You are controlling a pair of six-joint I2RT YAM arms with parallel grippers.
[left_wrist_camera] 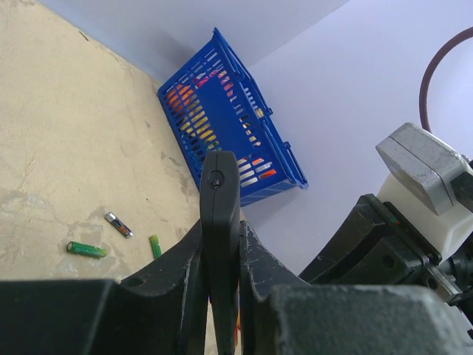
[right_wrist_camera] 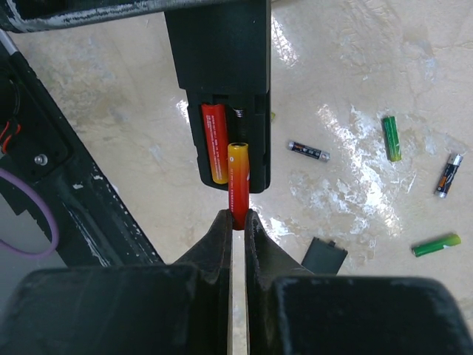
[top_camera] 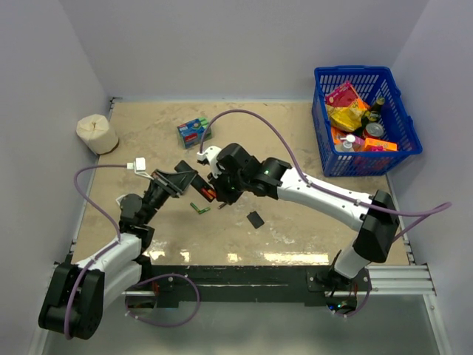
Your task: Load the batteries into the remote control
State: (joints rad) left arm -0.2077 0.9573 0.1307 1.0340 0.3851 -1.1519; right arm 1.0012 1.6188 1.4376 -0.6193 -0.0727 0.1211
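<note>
1. The remote control (right_wrist_camera: pixel 222 59) hangs above the table (right_wrist_camera: pixel 369 59) with its back open, clamped edge-on in the left claw (left_wrist_camera: pixel 220 255). A sideways push could twist it in that narrow grip.
2. The right claw (right_wrist_camera: pixel 236 222) pinches the tail of a red-and-yellow battery (right_wrist_camera: pixel 238 174), its tip at the empty slot. If it arrives tilted, it could jam on the rim or pivot out of the fingers.
3. A red battery (right_wrist_camera: pixel 213 140) sits in the neighbouring slot, where a nudge could pop it loose.
4. On the table below lie spare batteries (right_wrist_camera: pixel 308 151) and the back cover (right_wrist_camera: pixel 325 256), apart from the work.
</note>
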